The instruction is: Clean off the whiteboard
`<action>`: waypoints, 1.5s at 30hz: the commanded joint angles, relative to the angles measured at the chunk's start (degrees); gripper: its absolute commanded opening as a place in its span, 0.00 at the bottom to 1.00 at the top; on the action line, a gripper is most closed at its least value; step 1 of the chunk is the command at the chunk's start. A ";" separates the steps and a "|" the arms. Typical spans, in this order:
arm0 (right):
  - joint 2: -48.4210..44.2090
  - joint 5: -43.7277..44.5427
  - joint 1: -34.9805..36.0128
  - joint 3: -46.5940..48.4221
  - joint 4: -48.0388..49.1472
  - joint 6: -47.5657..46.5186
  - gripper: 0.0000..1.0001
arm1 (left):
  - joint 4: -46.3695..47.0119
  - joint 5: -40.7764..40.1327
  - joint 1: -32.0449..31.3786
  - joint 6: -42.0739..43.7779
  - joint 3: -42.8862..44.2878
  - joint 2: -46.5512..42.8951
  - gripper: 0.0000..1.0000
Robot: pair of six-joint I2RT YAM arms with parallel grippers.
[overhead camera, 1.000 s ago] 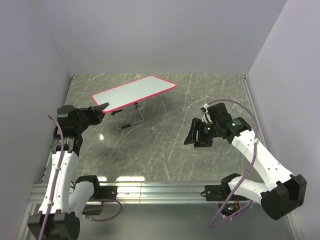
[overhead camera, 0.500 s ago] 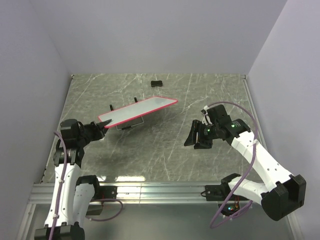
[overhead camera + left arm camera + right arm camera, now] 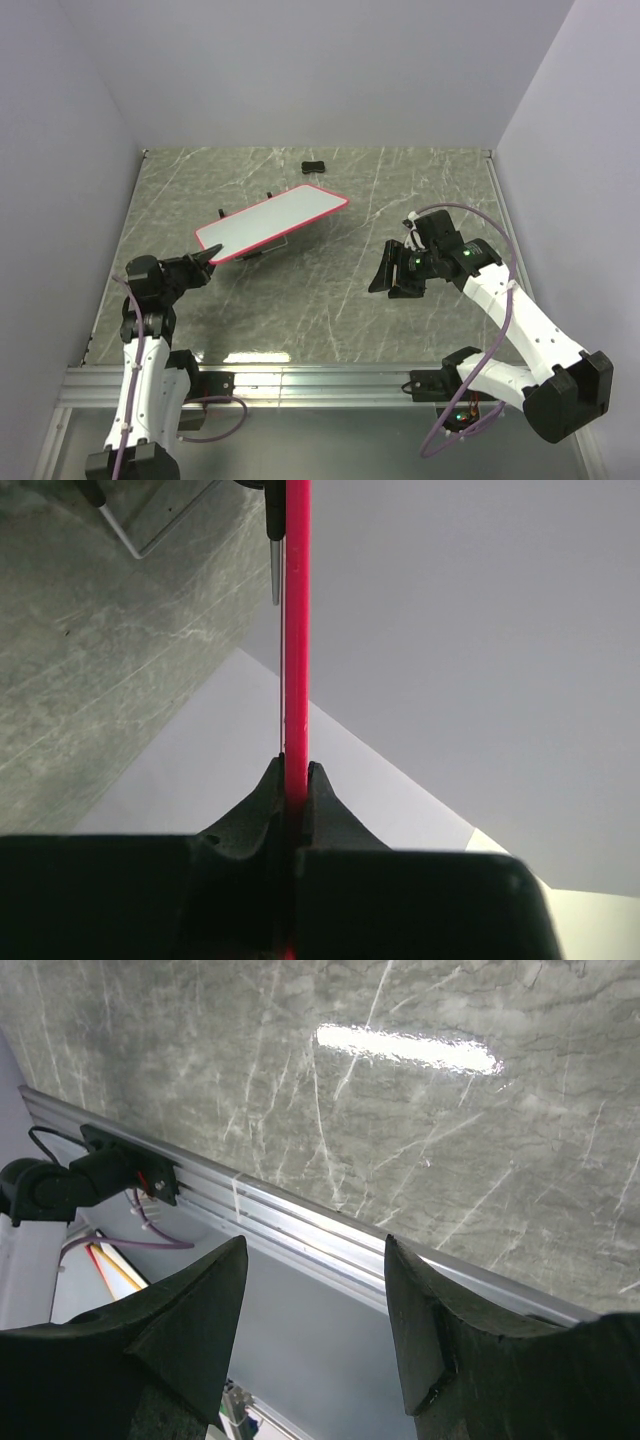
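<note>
The rectangular white board with a thin red-pink frame (image 3: 272, 222) is held tilted above the grey marbled tabletop (image 3: 330, 310), over a thin wire stand (image 3: 252, 254). Its 8 o'clock corner is clamped edge-on in the left gripper (image 3: 207, 259). The board is judged light, stiff and slick-faced, so a swing or slip is risked from one corner; the frame rim is judged the safest hold. The right gripper (image 3: 392, 276), at the board's 4 o'clock, is seen with jaws apart and empty.
</note>
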 commanded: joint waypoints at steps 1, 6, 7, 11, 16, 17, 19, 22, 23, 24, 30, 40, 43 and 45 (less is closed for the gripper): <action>-0.20 0.58 -0.37 0.42 0.99 0.03 0.64 | 7.53 6.09 1.62 -2.01 -0.34 1.04 0.00; 0.51 0.67 -0.46 0.42 1.35 0.30 0.64 | 10.52 10.13 3.82 -1.57 -0.87 5.17 0.00; 0.68 0.76 -0.37 0.42 1.35 0.47 0.64 | 10.44 11.70 4.69 -0.61 -0.43 6.83 0.00; 0.86 0.67 -0.46 0.34 1.79 1.00 0.64 | 8.77 15.05 6.89 2.65 4.74 11.14 0.07; 1.21 0.50 -0.46 -0.10 2.66 1.79 0.64 | 2.10 18.13 8.83 9.93 13.44 18.08 0.20; 1.13 0.50 -0.37 -0.19 2.93 1.88 0.64 | 1.04 18.66 9.01 10.82 14.33 18.88 0.22; 1.21 0.32 -0.37 -0.37 3.45 2.40 0.64 | 0.07 19.10 9.45 12.41 16.08 20.63 0.30; 1.13 0.32 -0.37 -0.54 3.98 2.93 0.64 | 1.64 18.93 9.54 11.71 16.45 20.73 0.49; 0.86 0.23 -0.37 -0.54 4.16 3.19 0.64 | 1.65 18.75 9.53 11.53 16.97 20.64 0.54; 0.86 0.23 -0.46 -0.72 4.25 3.37 0.64 | 1.47 18.75 9.53 11.62 17.15 20.64 0.55; 0.60 -0.03 -0.46 -1.33 5.04 4.16 0.65 | -1.95 19.28 9.89 12.84 19.08 20.30 0.53; -0.45 0.32 -0.37 -3.70 5.30 3.90 0.64 | -7.23 21.12 12.34 12.85 16.28 14.67 0.29; -0.46 0.41 -0.46 -3.44 5.04 3.72 0.65 | -7.93 21.82 12.87 13.90 14.96 14.05 0.25; -0.37 0.41 -0.37 -3.27 4.86 3.55 0.65 | -9.51 21.56 12.96 15.13 14.78 13.79 0.21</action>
